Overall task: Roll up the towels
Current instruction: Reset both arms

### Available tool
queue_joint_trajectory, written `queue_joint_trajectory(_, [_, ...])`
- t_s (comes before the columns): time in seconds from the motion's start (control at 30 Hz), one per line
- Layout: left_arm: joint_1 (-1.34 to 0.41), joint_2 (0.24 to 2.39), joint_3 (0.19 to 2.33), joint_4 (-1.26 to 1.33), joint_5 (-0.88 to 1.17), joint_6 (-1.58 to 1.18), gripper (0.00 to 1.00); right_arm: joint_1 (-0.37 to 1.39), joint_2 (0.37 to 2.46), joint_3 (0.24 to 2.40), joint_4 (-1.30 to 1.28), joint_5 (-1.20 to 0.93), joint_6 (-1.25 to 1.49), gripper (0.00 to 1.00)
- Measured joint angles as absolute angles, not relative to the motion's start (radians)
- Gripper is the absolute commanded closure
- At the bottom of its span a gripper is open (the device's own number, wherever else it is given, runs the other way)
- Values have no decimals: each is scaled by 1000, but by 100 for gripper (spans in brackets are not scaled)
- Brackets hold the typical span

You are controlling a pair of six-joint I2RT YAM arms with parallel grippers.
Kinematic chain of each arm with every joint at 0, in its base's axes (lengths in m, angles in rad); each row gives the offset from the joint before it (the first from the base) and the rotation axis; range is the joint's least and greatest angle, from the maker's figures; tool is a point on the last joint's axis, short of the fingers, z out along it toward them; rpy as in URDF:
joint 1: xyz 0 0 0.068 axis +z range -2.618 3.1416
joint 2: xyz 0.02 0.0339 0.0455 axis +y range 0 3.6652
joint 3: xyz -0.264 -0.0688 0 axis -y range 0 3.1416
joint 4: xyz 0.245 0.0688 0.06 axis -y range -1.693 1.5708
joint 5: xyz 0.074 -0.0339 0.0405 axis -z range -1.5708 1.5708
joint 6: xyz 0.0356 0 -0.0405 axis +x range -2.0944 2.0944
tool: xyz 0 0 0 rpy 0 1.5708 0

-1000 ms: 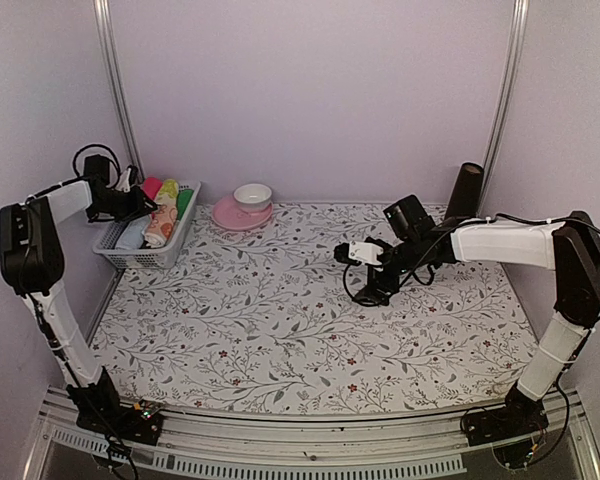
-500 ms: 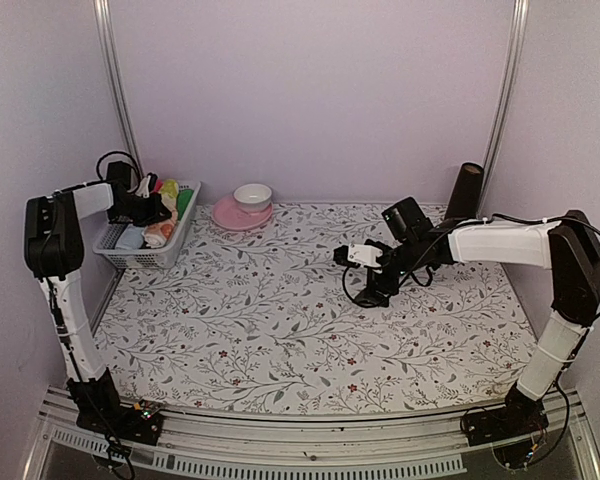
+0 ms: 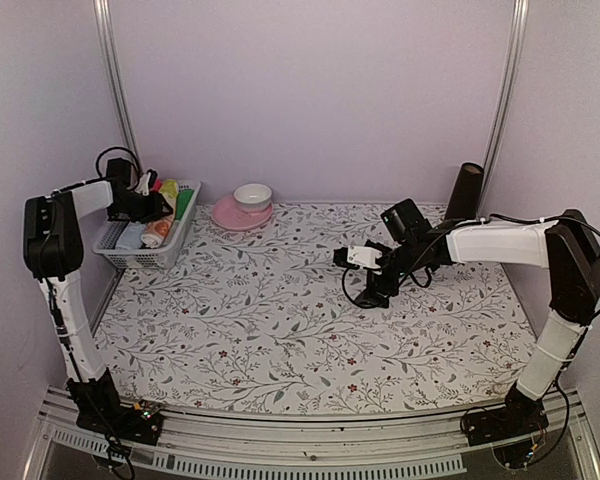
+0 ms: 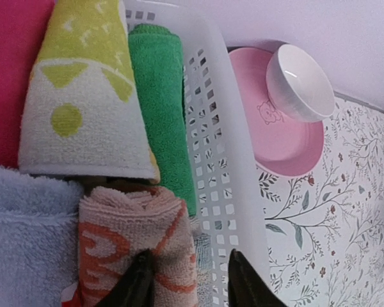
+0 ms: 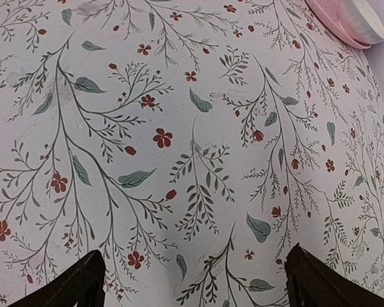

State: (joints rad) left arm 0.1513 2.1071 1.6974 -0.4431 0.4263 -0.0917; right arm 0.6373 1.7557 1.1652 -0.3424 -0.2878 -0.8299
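Note:
Both towels lie rolled in the white basket (image 4: 233,192) at the back left. The peach-orange towel (image 4: 115,236) sits beside the pale blue towel (image 4: 25,243). My left gripper (image 4: 189,281) hangs low over the basket with its jaws apart. One finger (image 4: 141,284) rests on the peach-orange roll, the other (image 4: 243,284) is over the basket wall. From above, the peach-orange towel (image 3: 156,233) and blue towel (image 3: 130,236) show under the left gripper (image 3: 156,208). My right gripper (image 5: 195,281) is open over the bare floral sheet (image 5: 198,128), mid-table (image 3: 368,292).
The basket also holds a yellow-and-white roll (image 4: 83,96), a green roll (image 4: 160,96) and a red one (image 4: 9,64). A pink plate (image 4: 275,141) with a white bowl (image 4: 301,83) stands right of it. A black cylinder (image 3: 467,190) stands at the back right.
The left gripper has moved lower over the rolls inside the basket. The right arm has barely moved.

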Motion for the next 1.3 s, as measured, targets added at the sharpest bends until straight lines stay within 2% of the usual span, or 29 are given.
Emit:
queue_joint_trajectory(0.1, [148,2090,1701,-456,417,-84,30,638,1756,1165,-342,-274,-829,1])
queue_joint_trajectory(0.2, [137,2056,1702,-480,397,-84,4,636,1755,1165,-342,-261,-826,1])
queue_joint_trajectory(0.4, [75,1869,1630,-507,321,-102,3,576,1701,1167,-344,-241,-786,1])
queue_joint_trajectory(0.7, [-318,1365,1361,-500,117,-140,3,269,1534,1255,-361,-257,-561,1])
queue_joint_trajectory(0.83, [-416,1201,1199,-478,37,-149,3,186,1427,1240,-375,-316,-485,1])
queue_joint_trajectory(1.03, [-466,1009,951,-465,-31,-152,3,163,1207,1138,-350,-322,-405,1])
queue_joint_trajectory(1.3, [-471,806,839,-468,-61,-159,3,163,931,884,-249,-275,-347,1])
